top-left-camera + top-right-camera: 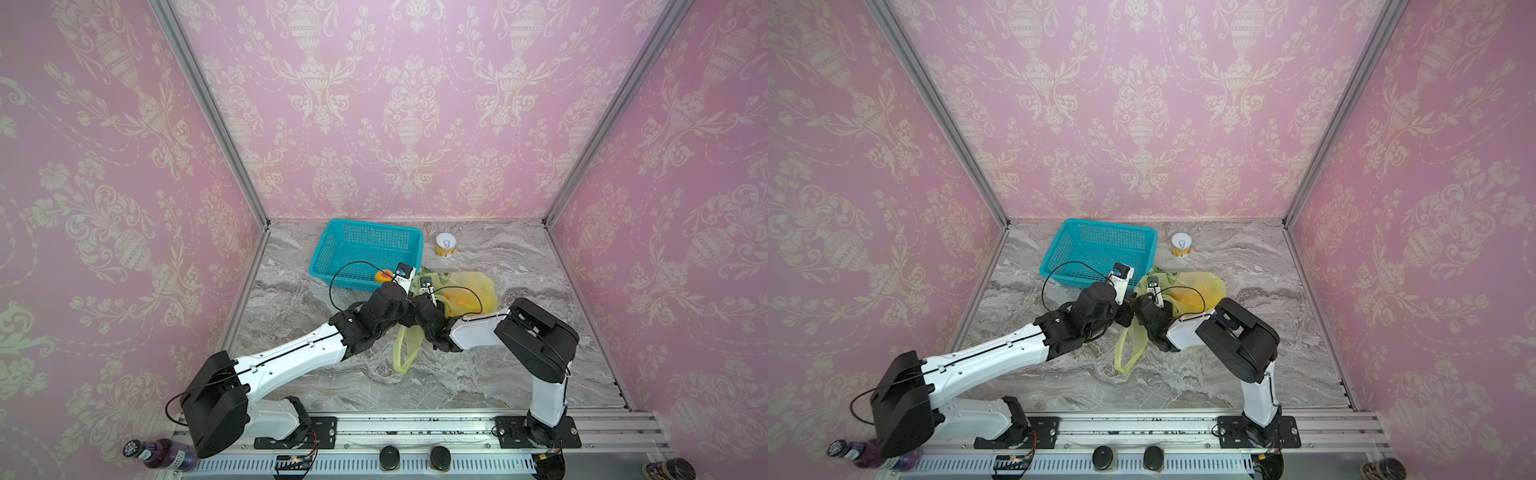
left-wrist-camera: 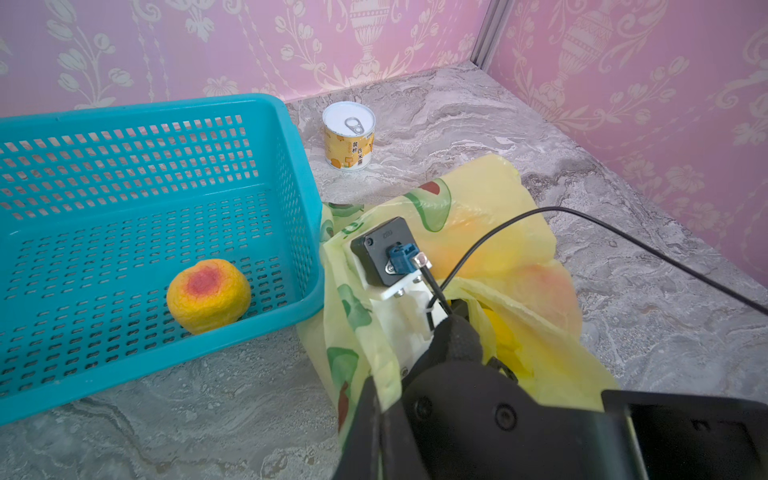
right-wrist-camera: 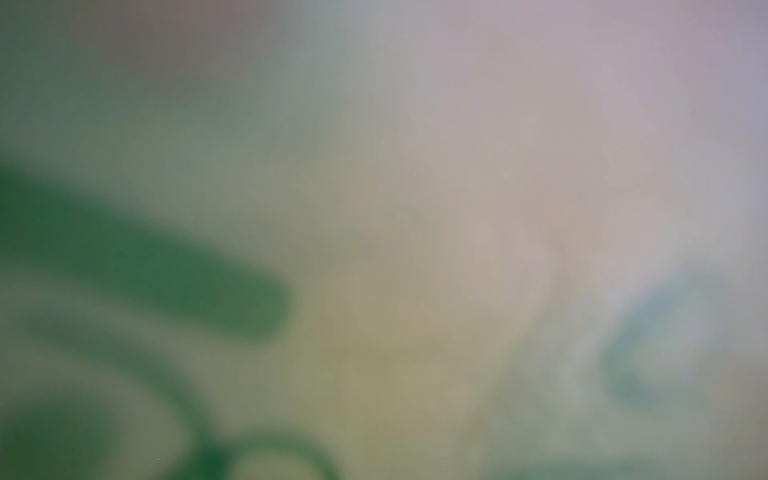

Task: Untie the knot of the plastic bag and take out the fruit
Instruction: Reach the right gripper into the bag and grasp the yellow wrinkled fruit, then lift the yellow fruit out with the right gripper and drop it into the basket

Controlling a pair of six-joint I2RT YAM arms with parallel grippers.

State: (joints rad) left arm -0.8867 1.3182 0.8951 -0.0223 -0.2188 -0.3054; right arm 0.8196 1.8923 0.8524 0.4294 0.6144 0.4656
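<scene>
- Thin translucent yellow-green plastic bag lies on the grey marbled counter, just beside the teal perforated plastic basket.
- No knot visible. The loop handles trail loose and the mouth gapes, so untying looks done.
- One orange-yellow, red-blushed fruit sits in the basket. A yellow fruit and an orange fruit show inside the bag, so most of the unloading seems left.
- Left tool: closed, pinching the bag's rim.
- Right tool: reaches into the bag mouth. Fingers hidden, its camera smothered by plastic; cannot tell its opening or hold.
</scene>
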